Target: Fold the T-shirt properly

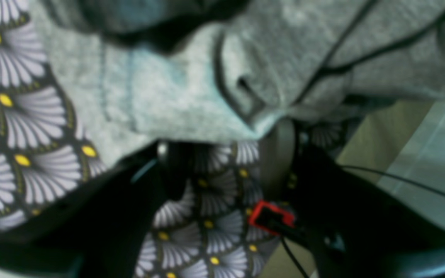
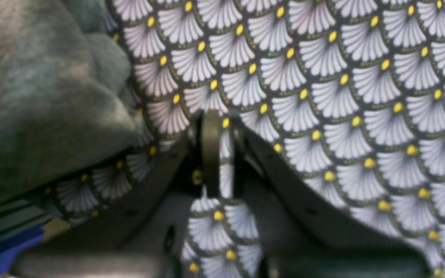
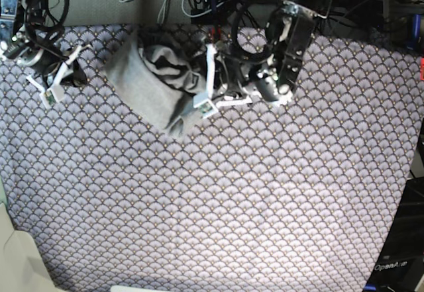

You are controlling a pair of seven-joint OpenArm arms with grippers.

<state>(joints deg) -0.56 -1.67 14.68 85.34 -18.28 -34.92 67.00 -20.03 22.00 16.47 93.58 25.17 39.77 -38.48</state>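
Left gripper of mine hangs with jaws spread at the edge of the T-shirt, which lies bunched near the counter's far side. Right gripper is pressed together, empty, on the patterned tablecloth.

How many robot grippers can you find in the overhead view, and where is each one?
2. The right gripper is at the table's far left edge, apart from the T-shirt. The left gripper is at the shirt's right edge, near the top centre. None seems hidden.

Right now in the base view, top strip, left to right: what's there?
right gripper → T-shirt → left gripper, all over the tablecloth.
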